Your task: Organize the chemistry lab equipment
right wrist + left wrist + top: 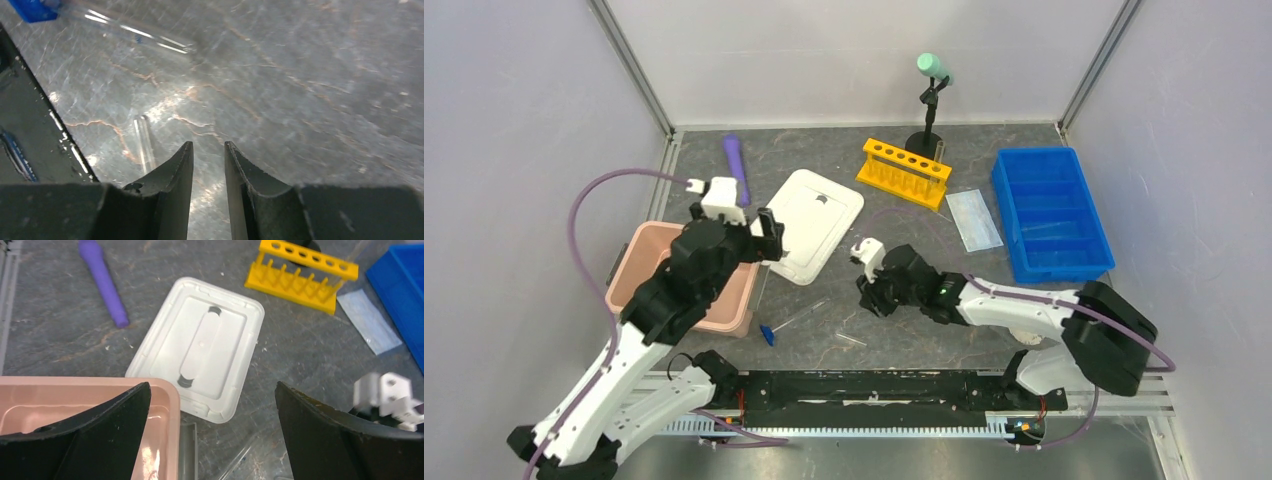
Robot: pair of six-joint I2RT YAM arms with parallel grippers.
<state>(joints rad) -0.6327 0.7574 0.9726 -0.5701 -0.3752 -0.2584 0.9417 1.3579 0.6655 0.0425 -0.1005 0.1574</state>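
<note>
A blue-capped clear tube (789, 322) lies on the grey table just right of the pink bin (652, 252). It also shows in the right wrist view (135, 35). A short thin clear tube (851, 340) lies nearer the front and shows just left of my right fingers (145, 145). The pale blue face mask (974, 218) lies between the yellow rack and the blue bin. My left gripper (769, 235) is wide open and empty, above the pink bin's right rim (170, 405). My right gripper (869, 292) hovers low over bare table, jaws narrowly apart and empty (207, 145). The round dish is partly hidden beneath my right arm.
A white lid (809, 222) lies mid-table. A yellow tube rack (904, 172) and a black stand with a mint-green top (929, 100) stand at the back. A purple cylinder (736, 165) lies at the back left. A blue divided bin (1049, 210) sits at the right.
</note>
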